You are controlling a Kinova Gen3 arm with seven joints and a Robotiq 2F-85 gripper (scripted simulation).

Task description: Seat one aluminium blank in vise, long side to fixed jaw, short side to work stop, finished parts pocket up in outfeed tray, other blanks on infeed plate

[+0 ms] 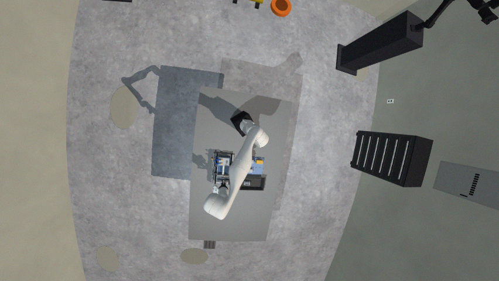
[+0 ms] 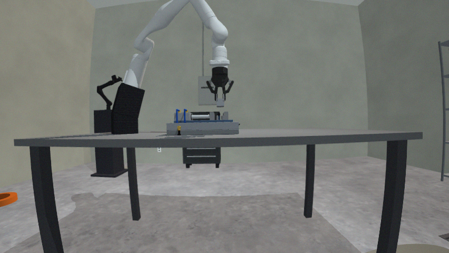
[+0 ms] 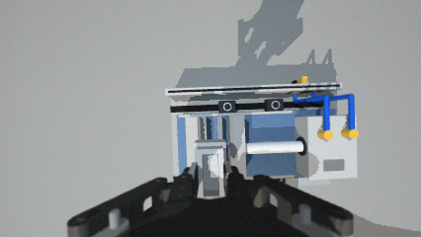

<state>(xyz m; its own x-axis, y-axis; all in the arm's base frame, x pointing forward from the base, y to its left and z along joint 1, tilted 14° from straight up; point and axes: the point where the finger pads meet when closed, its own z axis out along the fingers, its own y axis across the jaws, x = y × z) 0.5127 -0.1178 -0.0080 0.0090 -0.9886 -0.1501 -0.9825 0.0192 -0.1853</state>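
My gripper (image 2: 221, 101) hangs above the right end of the vise (image 2: 202, 116) and is shut on a light grey metal part (image 2: 220, 102). The part is clear of the vise, lifted a short way above it. In the wrist view the part (image 3: 210, 164) sits between my fingers and shows what looks like a recess on its face. Beyond it lies the vise (image 3: 267, 140) with its white rod (image 3: 274, 147) and the block with blue hoses (image 3: 336, 111). From above, my arm (image 1: 241, 164) covers only a small part of the vise (image 1: 221, 166).
A black tray-like box (image 1: 253, 182) and a blue plate (image 1: 258, 163) lie beside the vise, partly under the arm. The fixture's grey base (image 2: 202, 127) stands on the table. The arm's black pedestal (image 2: 127, 108) stands at the left.
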